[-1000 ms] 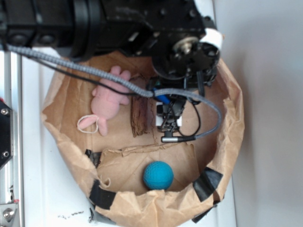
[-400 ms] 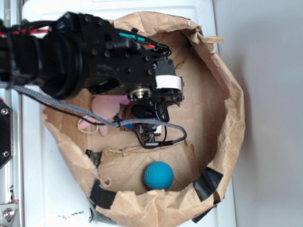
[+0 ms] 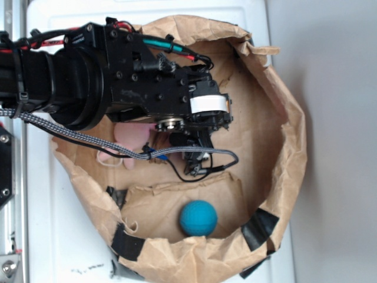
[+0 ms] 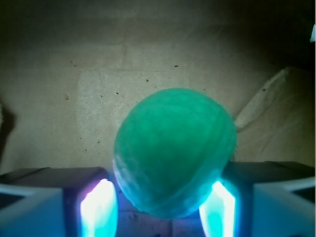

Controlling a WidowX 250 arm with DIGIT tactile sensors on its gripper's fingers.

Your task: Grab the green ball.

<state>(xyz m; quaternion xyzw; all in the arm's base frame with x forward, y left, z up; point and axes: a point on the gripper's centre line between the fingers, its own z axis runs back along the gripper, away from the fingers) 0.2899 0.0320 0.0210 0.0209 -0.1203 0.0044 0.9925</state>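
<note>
In the wrist view the green ball (image 4: 173, 153) fills the middle, knit-textured and squeezed into an egg shape. My gripper (image 4: 159, 200) is shut on the ball, with a glowing finger pad (image 4: 98, 210) pressed on each side, and brown paper floor lies behind it. From the exterior view my gripper (image 3: 193, 158) points down inside the paper bag (image 3: 293, 135), near its middle. The black arm hides the green ball there.
A smoother teal-blue ball (image 3: 198, 218) lies at the bag's near side on a folded paper flap. A pink plush (image 3: 131, 139) lies partly under the arm at the left. Black tape patches (image 3: 260, 227) hold the crumpled rim. White surface surrounds the bag.
The arm swung from the bag's back right to its middle left, now covering most of the pink plush. The teal-blue ball stayed put.
</note>
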